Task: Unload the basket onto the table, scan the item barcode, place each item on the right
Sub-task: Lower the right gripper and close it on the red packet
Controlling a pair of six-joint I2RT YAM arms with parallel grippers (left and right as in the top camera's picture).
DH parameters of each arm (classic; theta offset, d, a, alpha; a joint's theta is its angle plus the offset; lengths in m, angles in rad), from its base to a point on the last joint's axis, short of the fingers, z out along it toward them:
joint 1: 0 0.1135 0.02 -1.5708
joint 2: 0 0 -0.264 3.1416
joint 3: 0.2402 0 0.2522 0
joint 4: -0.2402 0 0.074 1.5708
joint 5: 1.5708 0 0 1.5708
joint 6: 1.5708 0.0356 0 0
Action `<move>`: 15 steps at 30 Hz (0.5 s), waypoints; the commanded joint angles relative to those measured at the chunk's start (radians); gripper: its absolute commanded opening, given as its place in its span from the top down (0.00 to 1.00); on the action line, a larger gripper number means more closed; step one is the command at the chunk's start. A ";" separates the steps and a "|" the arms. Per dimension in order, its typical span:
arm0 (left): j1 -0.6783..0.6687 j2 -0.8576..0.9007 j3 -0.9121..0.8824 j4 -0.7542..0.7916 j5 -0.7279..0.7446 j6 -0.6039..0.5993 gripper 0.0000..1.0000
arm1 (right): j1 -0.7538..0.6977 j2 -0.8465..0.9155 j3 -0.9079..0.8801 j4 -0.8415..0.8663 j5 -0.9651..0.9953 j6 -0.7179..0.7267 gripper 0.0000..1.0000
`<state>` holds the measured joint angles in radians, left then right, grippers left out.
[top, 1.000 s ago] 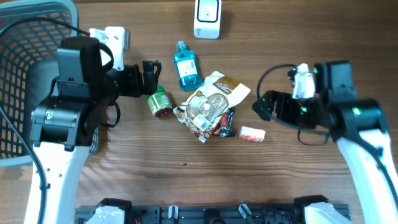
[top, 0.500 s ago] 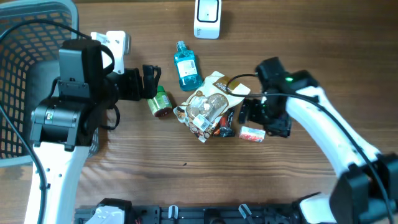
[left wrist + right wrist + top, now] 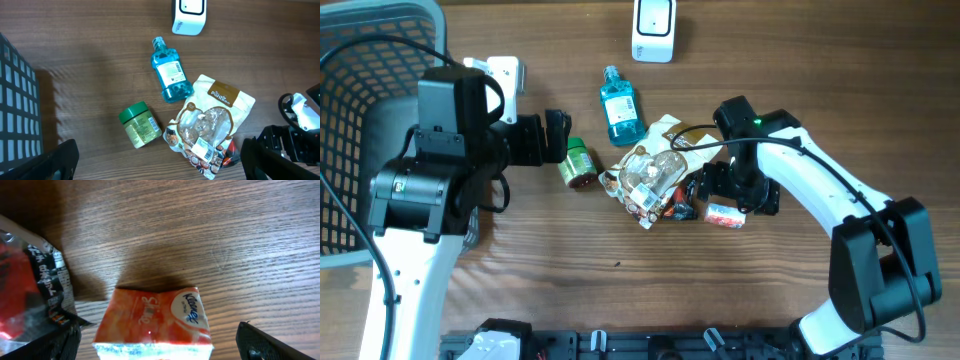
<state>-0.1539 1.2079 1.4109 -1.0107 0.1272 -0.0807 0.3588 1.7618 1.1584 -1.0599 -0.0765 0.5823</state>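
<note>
well, the item i'd go for is the small tissue pack (image 3: 152, 317). it lies flat on the tabletop (image 3: 240, 235), just beside the crinkly snack wrapper (image 3: 30, 290) and directly under my right claw (image 3: 155, 350), whose fingers stand spread wide on either side with nothing held. i expect the pack to be very light, squashy and a bit slick, so i'd pinch gently across its short sides. it's a soft orange-red packet with a pale oval label. no barcode shows on top, so i guess it's underneath or on a side. my left claw (image 3: 558, 135) is spread and empty too, near the green jar (image 3: 578, 165). the scanner (image 3: 653, 25) stands well apart.
</note>
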 commanded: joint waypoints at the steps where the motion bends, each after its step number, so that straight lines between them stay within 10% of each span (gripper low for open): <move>1: 0.006 0.000 -0.001 0.000 -0.010 -0.002 0.00 | 0.003 0.018 -0.079 0.039 0.016 -0.018 0.00; 15: 0.006 0.000 -0.001 -0.001 -0.010 -0.002 0.00 | 0.003 0.019 -0.166 0.159 -0.028 -0.184 0.00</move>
<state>-0.1539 1.2079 1.4109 -1.0111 0.1268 -0.0807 0.3588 1.7657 0.9951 -0.9104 -0.0902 0.4900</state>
